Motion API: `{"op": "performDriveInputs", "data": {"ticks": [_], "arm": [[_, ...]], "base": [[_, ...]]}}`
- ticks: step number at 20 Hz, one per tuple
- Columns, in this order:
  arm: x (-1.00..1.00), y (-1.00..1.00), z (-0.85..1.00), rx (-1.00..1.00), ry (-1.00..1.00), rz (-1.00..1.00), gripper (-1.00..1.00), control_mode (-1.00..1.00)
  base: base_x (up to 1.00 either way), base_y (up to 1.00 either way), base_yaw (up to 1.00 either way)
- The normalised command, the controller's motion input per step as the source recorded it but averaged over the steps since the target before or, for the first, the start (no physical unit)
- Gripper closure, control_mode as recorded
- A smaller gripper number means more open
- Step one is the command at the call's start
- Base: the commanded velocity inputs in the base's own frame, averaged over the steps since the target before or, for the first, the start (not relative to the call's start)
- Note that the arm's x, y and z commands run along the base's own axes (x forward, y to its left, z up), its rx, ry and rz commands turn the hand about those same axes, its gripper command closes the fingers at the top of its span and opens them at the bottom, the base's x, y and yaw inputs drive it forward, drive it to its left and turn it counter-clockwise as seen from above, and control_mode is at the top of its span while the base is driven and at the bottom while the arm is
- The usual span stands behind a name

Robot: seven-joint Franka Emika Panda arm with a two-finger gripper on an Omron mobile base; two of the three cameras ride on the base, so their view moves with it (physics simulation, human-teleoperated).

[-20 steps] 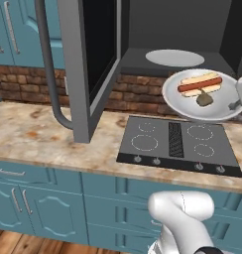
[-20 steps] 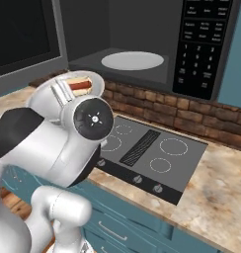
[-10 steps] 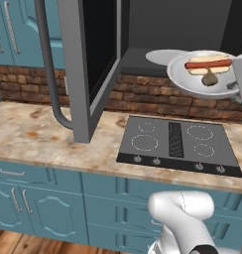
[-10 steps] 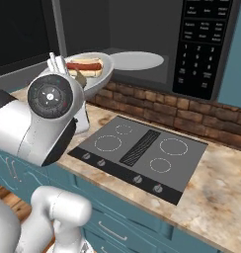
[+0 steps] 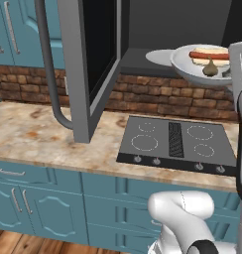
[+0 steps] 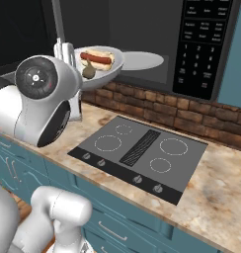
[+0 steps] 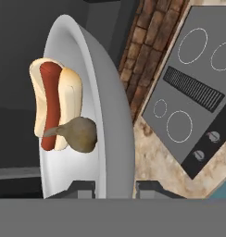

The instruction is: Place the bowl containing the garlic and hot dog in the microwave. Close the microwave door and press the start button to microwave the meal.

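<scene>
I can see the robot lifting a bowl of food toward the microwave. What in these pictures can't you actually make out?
- Gripper: in the hand view its tips sit on either side of the bowl rim, but the contact is cut off at the bottom.
- Microwave keypad: button labels too small to read in the right base view.
- Microwave door: its top is cut by the left base view's edge.
- Hot dog: partly hidden behind the gripper there.

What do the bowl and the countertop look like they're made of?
The bowl looks like glazed ceramic or smooth plastic: plain light grey with soft shading and no pattern. The countertop looks like polished stone, perhaps granite: mottled beige with rusty speckles.
</scene>
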Motion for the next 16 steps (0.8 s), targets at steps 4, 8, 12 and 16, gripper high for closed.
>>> {"op": "performDriveInputs", "data": {"ticks": [4,8,12,16], "arm": [[0.43,0.0,0.13,0.18,0.06,-0.11,1.0,-1.0],[0.47,0.0,0.02,0.05,0.01,-0.02,1.0,-1.0],[0.62,0.0,0.0,0.0,0.0,0.0,1.0,-1.0],[0.64,0.0,0.01,0.0,0.01,0.0,1.0,-1.0]], "base": [[0.0,0.0,0.0],[0.0,0.0,0.0],[0.0,0.0,0.0],[0.0,0.0,0.0]]}}
